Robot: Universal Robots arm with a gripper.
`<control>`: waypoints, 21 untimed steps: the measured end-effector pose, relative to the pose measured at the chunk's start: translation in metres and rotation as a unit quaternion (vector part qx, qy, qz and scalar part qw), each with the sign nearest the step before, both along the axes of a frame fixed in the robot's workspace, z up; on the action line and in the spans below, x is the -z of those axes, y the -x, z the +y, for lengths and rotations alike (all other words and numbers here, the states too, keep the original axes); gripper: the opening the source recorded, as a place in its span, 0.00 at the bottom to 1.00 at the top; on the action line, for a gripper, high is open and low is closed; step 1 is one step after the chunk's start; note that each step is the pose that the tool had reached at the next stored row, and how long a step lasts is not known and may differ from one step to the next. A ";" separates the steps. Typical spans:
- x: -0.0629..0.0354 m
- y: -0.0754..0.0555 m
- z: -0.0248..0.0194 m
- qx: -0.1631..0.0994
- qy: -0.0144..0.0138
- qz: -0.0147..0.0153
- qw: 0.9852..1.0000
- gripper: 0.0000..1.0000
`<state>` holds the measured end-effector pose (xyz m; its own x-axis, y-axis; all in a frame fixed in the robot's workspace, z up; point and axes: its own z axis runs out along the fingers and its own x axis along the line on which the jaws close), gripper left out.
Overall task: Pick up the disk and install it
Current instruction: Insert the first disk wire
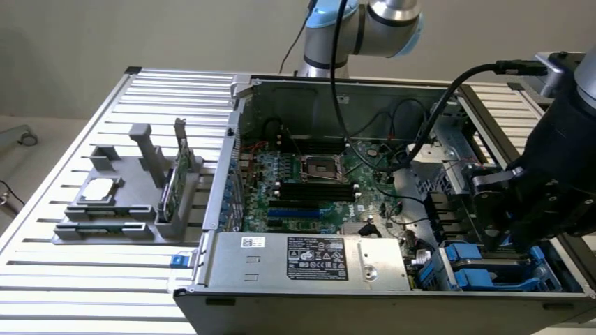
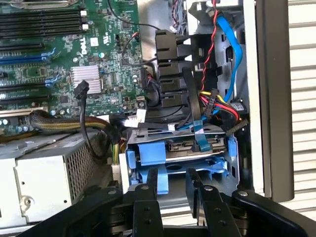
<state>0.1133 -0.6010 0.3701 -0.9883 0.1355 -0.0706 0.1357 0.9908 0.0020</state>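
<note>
Right now the claw (image 2: 173,175) hovers released, fingers apart, nothing clamped, just over the disk (image 2: 187,150). The disk sits on blue rails in the case (image 1: 373,307) corner bay, beside the power supply (image 2: 44,177). Looks like the seating stage. Any push must run square along the rails, clear of the cables (image 2: 217,103) behind.

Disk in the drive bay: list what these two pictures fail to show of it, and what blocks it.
1. Label and metal top of the disk, wrist view: out of sight because it stands on edge in the bay.
2. The bay, exterior view: partly covered at the back by the arm's black gripper; blue plastic shows below.
3. Whether it is fully seated: neither view settles it.
</note>
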 end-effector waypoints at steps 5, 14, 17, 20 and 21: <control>0.0001 0.000 0.0000 0.040 -0.001 0.000 0.999 0.37; 0.0002 0.000 0.0001 0.105 -0.005 0.000 0.994 0.37; 0.0002 0.000 0.0001 0.122 -0.006 0.000 0.992 0.37; 0.0002 0.000 0.0000 0.138 -0.008 0.000 0.990 0.37; 0.0002 0.000 0.0000 0.142 -0.009 0.000 0.990 0.37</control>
<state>0.1134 -0.6010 0.3699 -0.9102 0.4090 -0.0652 0.4087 0.9125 0.0182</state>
